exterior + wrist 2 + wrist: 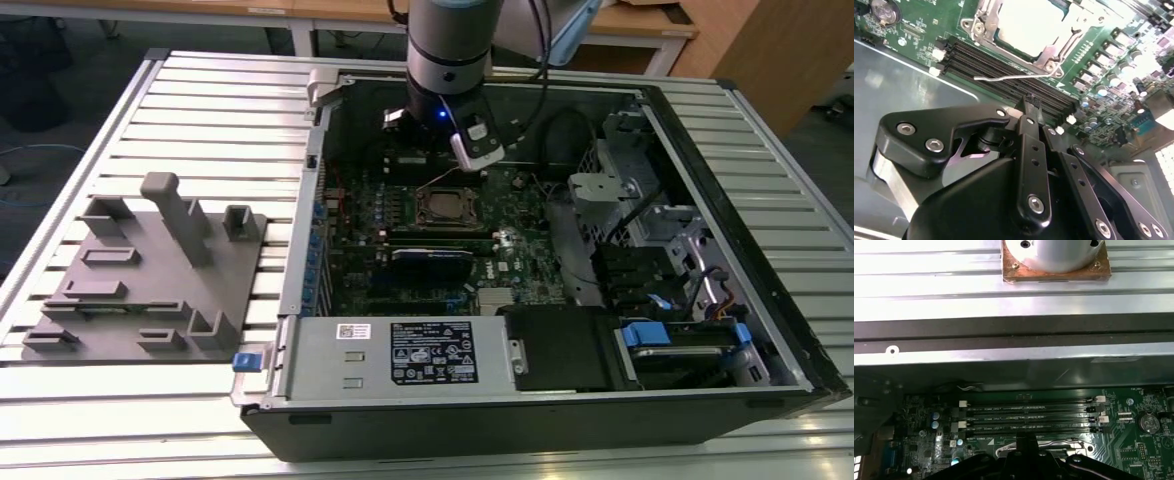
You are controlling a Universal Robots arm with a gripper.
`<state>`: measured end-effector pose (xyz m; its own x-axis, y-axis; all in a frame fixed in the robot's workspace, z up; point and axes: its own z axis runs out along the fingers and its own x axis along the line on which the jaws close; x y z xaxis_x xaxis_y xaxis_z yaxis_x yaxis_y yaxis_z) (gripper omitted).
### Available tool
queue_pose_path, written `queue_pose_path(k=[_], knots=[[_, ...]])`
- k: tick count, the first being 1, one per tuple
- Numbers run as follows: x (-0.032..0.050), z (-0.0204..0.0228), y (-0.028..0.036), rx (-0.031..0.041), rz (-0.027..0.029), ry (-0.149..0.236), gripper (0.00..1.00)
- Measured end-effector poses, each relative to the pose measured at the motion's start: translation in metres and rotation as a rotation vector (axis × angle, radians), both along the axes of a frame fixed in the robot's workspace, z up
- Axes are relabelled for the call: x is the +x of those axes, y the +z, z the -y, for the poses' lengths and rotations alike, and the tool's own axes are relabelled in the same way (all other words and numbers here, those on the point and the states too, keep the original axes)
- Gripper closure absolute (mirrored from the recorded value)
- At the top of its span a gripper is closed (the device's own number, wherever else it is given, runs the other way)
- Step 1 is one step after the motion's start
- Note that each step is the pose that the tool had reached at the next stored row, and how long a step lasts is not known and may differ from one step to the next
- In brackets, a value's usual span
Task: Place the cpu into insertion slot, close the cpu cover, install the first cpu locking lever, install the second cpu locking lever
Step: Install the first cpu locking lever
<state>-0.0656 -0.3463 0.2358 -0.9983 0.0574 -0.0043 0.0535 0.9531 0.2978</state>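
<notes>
As it sits, cpu [1029,25] fills slot [1051,65].

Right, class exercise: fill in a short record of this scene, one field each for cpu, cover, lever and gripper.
cpu: seated in the insertion slot, grey top showing
cpu cover: down, framing the cpu
locking lever: thin wire beside the insertion slot, on the side of the memory slots
gripper: shut, holding nothing, tip close to the locking lever
</notes>
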Motion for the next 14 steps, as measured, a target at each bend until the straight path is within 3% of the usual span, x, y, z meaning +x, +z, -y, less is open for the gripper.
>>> queue_pose_path(k=[7, 14], knots=[[0.0092, 0.0001, -0.0039, 0.0003, 0.0000, 0.000, 0.89], [0.0121, 0.0000, -0.0090, 0.0007, 0.0000, 0.000, 0.89]])
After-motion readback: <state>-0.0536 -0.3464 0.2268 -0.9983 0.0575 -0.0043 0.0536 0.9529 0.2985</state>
